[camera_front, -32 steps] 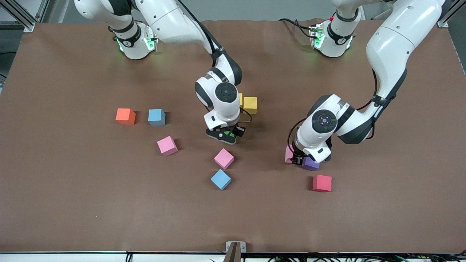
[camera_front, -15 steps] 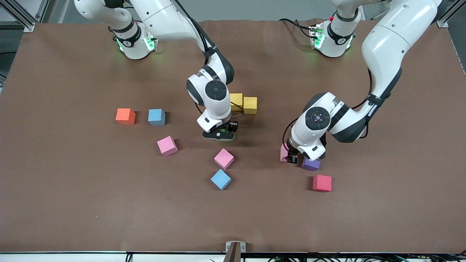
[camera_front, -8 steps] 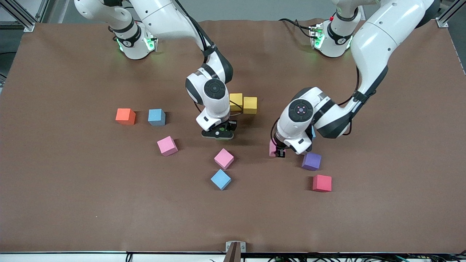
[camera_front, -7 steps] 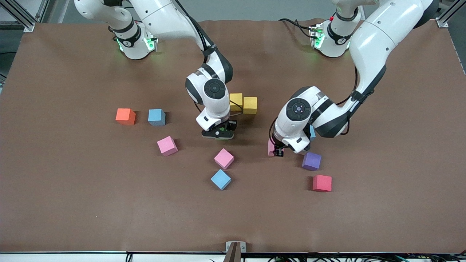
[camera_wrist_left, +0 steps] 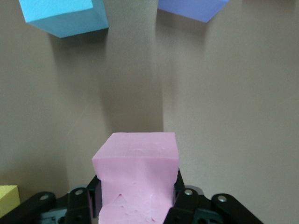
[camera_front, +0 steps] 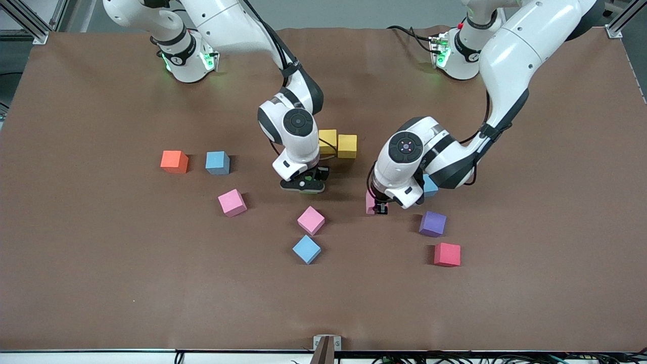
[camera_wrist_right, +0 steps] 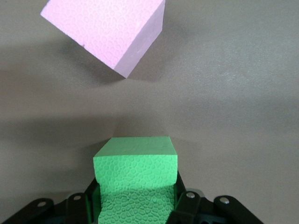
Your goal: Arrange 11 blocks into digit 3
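Far left of the frame, an orange cube [camera_front: 174, 162] and a blue block [camera_front: 218, 163] sit side by side on the worktop [camera_front: 101, 263], with a pink block [camera_front: 232, 202] just below them. Centre frame, the right gripper [camera_front: 302, 186] hangs low, wrist bent straight down, jaws pinching a green block [camera_wrist_right: 135, 179]. Directly below it lie a second pink block [camera_front: 311, 220] and another blue block [camera_front: 306, 249]; the two yellow blocks [camera_front: 337, 145], touching, sit just above and to its right. That yellow pair looks like the start of the digit, so the green cube's target lies down and to the left of it, almost straight under the jaws. Right of centre, the left gripper [camera_front: 380, 206] pinches a third pink block [camera_wrist_left: 136, 179], forearm slanting in from the upper right. A light blue block [camera_front: 430, 185], purple block [camera_front: 432, 224] and red block [camera_front: 447, 254] trail off to its lower right.
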Available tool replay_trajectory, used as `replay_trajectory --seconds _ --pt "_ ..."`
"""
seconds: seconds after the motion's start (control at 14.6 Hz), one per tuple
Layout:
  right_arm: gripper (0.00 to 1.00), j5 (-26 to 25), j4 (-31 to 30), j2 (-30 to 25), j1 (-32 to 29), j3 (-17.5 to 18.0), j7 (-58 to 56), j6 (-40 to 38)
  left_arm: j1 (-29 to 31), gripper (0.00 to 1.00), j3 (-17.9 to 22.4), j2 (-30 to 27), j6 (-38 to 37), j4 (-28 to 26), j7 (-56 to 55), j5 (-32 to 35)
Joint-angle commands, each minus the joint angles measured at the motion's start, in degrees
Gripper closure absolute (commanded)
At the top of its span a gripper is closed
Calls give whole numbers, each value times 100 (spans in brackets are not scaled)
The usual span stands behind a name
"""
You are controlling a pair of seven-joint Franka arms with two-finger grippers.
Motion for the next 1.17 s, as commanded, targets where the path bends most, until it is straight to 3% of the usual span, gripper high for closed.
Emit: replay_trajectory --seconds 0.0,1.1 --pt "100 -16 -664 -219 16 153 -24 463 -50 63 36 27 -63 108 -44 -10" --pt "100 -16 -656 -219 -10 223 -51 272 -59 63 36 79 -55 161 -36 -1"
